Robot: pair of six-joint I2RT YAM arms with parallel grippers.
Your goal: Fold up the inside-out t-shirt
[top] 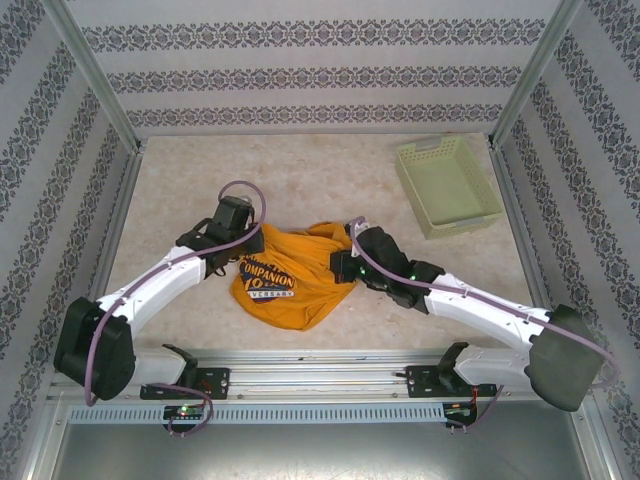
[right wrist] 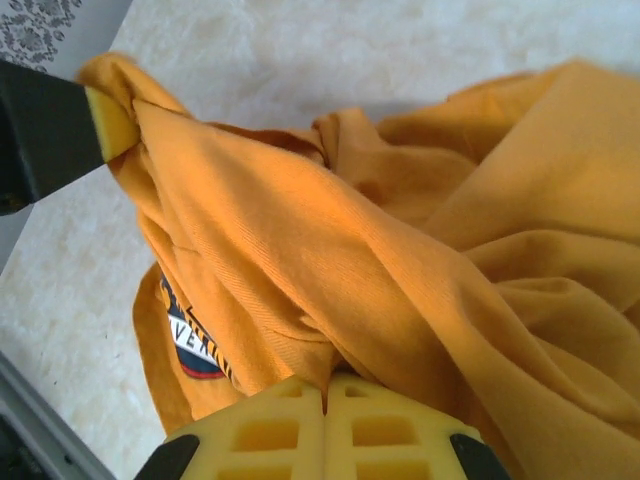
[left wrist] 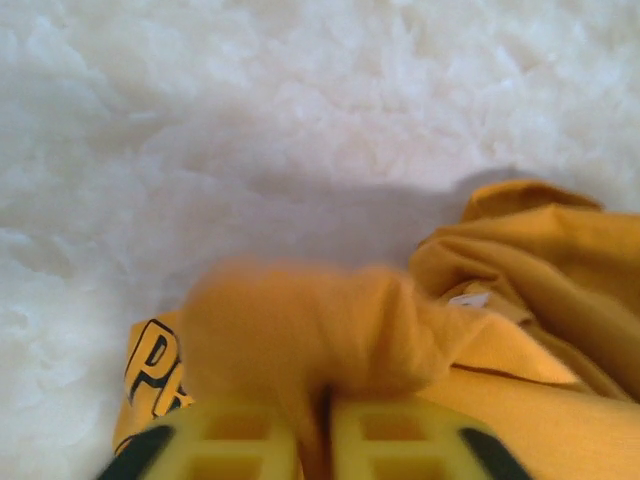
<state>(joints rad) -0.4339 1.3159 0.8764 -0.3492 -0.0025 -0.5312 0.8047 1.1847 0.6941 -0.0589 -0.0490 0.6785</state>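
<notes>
Orange-yellow t-shirt [top: 292, 275] lying bunched on bench [top: 330, 180] centre, between arms. Left hand [left wrist: 318, 425] pinching cloth fold; right hand [right wrist: 325, 400] clamping opposite edge. Fabric looking soft, light, limp, sagging between grips; hem corners or shoulders likely offering best hold.

In the top view, the side edges of the inside-out t-shirt [top: 300, 290] are covered by the left gripper [top: 243, 246] and the right gripper [top: 352, 265]. The lettering under the large word of its print [top: 268, 281] can be partly read. In the left wrist view, the shirt fold at the fingers [left wrist: 400, 440] is blurred, and most of the print is hidden behind it. In the right wrist view, the print is largely buried under folds.
</notes>
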